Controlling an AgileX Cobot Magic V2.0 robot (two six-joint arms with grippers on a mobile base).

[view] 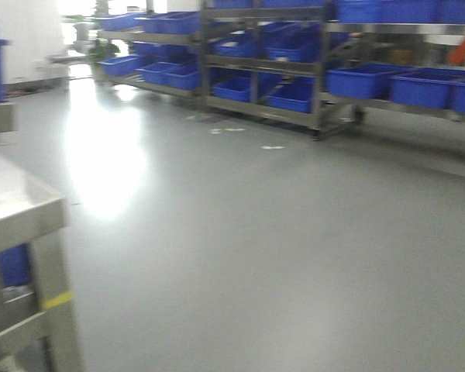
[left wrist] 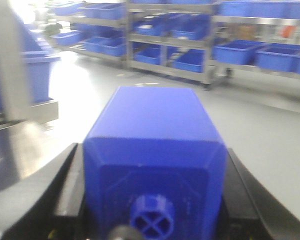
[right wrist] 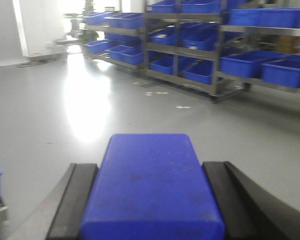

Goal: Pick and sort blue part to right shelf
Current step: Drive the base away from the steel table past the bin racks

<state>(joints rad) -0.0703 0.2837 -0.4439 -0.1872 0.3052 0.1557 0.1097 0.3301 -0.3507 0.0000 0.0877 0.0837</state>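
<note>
My right gripper (right wrist: 150,167) is shut on a dark-blue flat-sided block, the blue part (right wrist: 152,185). Only its smooth body shows between the black fingers (right wrist: 75,200); its neck and cap are hidden. A squatter blue block (left wrist: 155,145) with bevelled corners and a small round cross-marked knob is held in my left gripper (left wrist: 152,150), which is shut on it. The right shelf (view: 395,108), a steel tiered rack with large blue bins (view: 364,80), stands across the floor at the far right, well away from both grippers. Neither gripper shows in the front view.
More steel racks with blue bins (view: 170,74) line the back wall. A steel table corner (view: 23,209) with yellow tape on its leg is close at the left. White scraps (view: 273,147) lie on the glossy grey floor (view: 256,256).
</note>
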